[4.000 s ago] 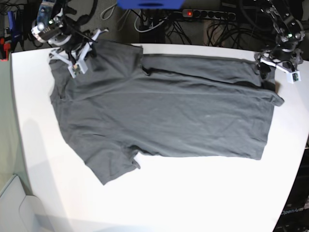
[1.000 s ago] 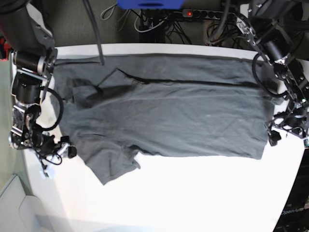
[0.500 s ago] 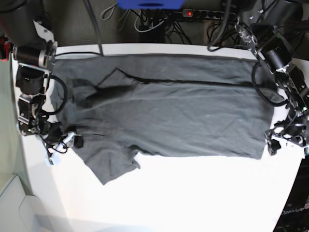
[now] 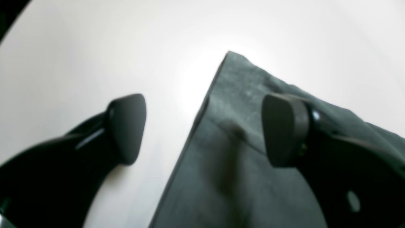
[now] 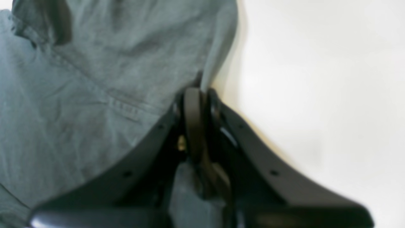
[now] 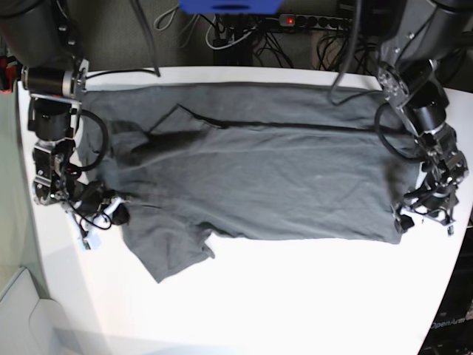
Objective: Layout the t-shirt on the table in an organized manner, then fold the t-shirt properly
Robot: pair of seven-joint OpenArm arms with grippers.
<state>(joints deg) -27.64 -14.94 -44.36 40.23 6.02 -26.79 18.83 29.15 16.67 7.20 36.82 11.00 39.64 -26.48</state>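
The table (image 6: 295,296) took up most of the scene, a broad white matte top with a rounded near corner, and behind its far edge sat a dark tangle of cables (image 6: 281,44), a power strip (image 6: 318,22) with a red light, and a blue object (image 6: 229,6) at the very top. One t-shirt (image 6: 266,177) lay on it, dark charcoal grey, spread flat across the far half with its hem toward the base view's right; one long crease ran across it near the far edge, and one sleeve poked out toward the near side at the left. Two arms were in, one at each end of the cloth. The right gripper (image 5: 197,101) was down at the sleeve end, jaws pressed together and pinching a fold of the shirt's edge. The left gripper (image 4: 202,126) hung at the hem corner, jaws spread wide, one finger (image 4: 128,126) over bare table, the other (image 4: 284,129) over the cloth, nothing between them gripped.
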